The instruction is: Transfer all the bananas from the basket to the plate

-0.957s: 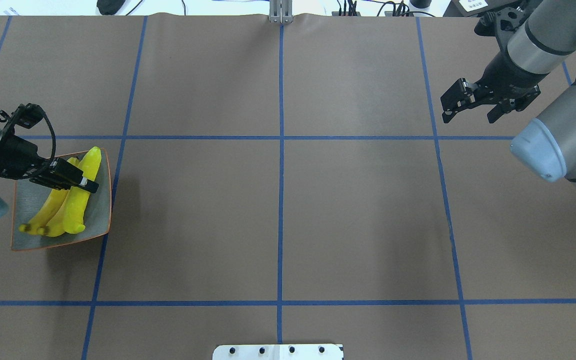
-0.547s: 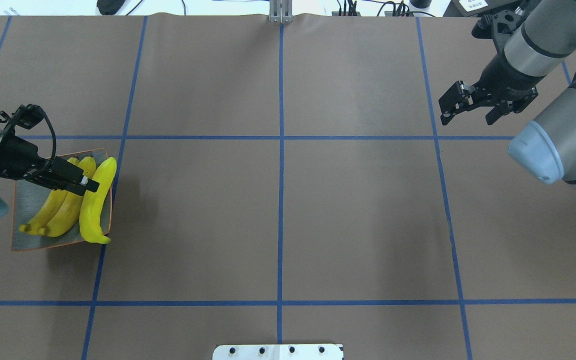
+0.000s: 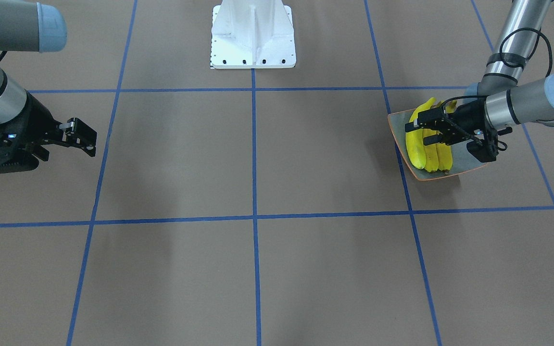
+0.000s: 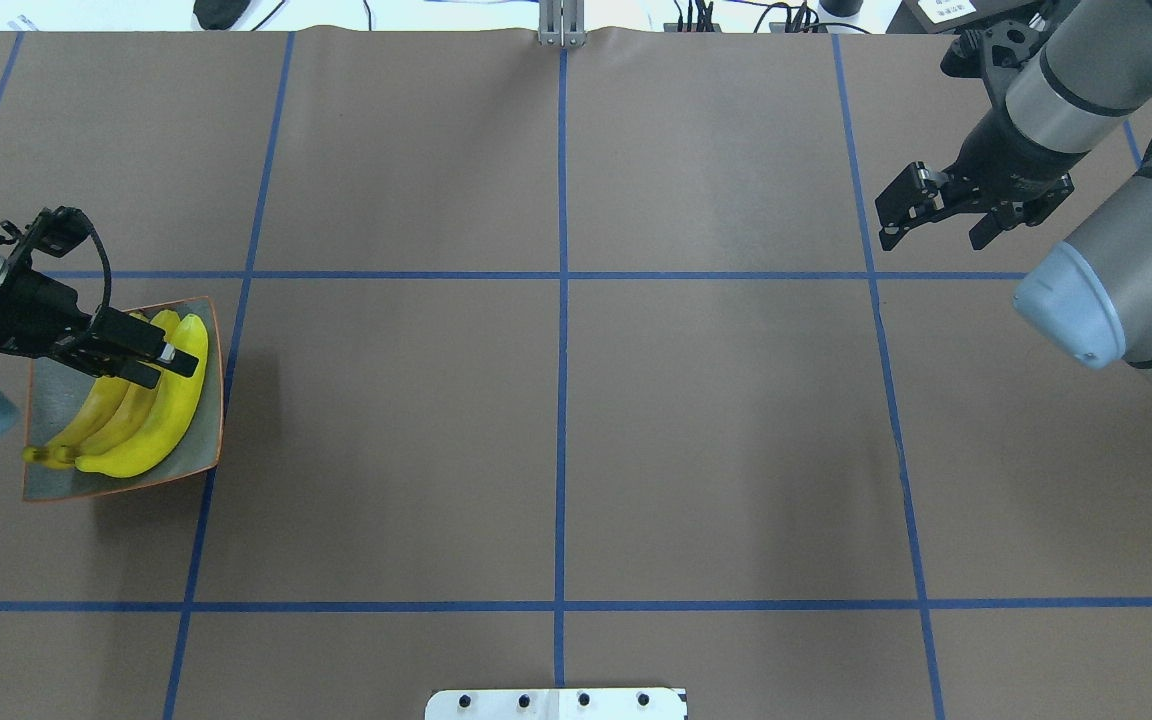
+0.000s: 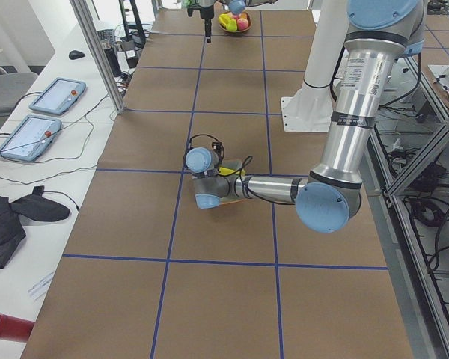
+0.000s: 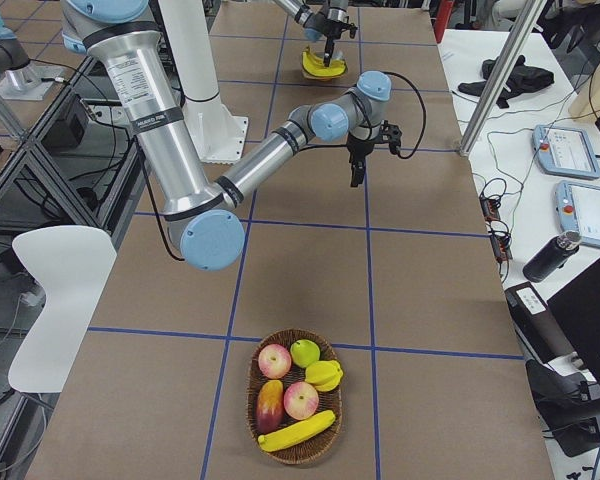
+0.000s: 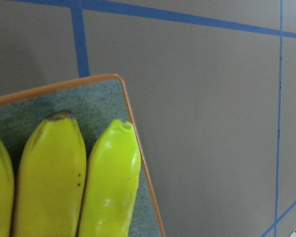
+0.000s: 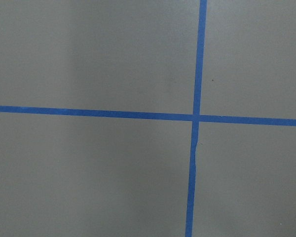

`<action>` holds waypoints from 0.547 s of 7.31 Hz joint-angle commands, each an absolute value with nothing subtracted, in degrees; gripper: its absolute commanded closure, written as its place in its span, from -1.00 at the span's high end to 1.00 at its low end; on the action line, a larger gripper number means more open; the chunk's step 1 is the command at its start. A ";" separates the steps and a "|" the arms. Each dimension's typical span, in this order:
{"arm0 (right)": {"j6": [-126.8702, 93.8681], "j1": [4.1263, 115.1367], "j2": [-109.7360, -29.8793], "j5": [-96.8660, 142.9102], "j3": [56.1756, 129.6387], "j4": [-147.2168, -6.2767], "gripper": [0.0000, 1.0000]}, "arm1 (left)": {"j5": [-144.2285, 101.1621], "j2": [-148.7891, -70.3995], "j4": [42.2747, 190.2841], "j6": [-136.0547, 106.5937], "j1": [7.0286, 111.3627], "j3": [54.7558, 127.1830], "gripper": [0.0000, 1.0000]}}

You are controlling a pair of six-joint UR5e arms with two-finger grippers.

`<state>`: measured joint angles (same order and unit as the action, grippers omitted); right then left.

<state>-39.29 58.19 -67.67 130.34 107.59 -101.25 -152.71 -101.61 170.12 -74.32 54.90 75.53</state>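
Note:
The grey-blue plate with an orange rim sits at the table's left edge and holds three yellow bananas side by side. They also show in the front view and the left wrist view. My left gripper hovers open and empty just above the bananas' far ends. My right gripper is open and empty above bare table at the far right. The basket shows in the right side view, and one banana lies in it.
The basket also holds apples, a pear and other fruit. It stands beyond the right end of the overhead view. The robot's white base plate is at the middle of the near edge. Blue tape lines grid the brown table.
My left gripper has let go of the third banana. It tipped toward the plate's right rim, then settled flat beside the other two. The right gripper has hardly moved.

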 commanded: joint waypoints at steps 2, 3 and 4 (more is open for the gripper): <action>-39.20 58.27 -67.59 130.34 107.93 -101.25 0.99 | -153.28 -107.45 163.78 -76.71 59.21 76.20 0.99; -39.20 58.27 -67.50 130.34 107.93 -101.25 0.99 | -153.02 -110.10 163.48 -82.56 61.15 76.29 0.99; -39.20 58.36 -67.50 130.25 107.93 -101.25 0.99 | -151.45 -112.65 164.26 -88.19 62.56 76.29 0.99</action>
<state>-39.20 58.29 -67.53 130.32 107.90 -101.25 -152.67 -109.40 164.35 -81.91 60.55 76.20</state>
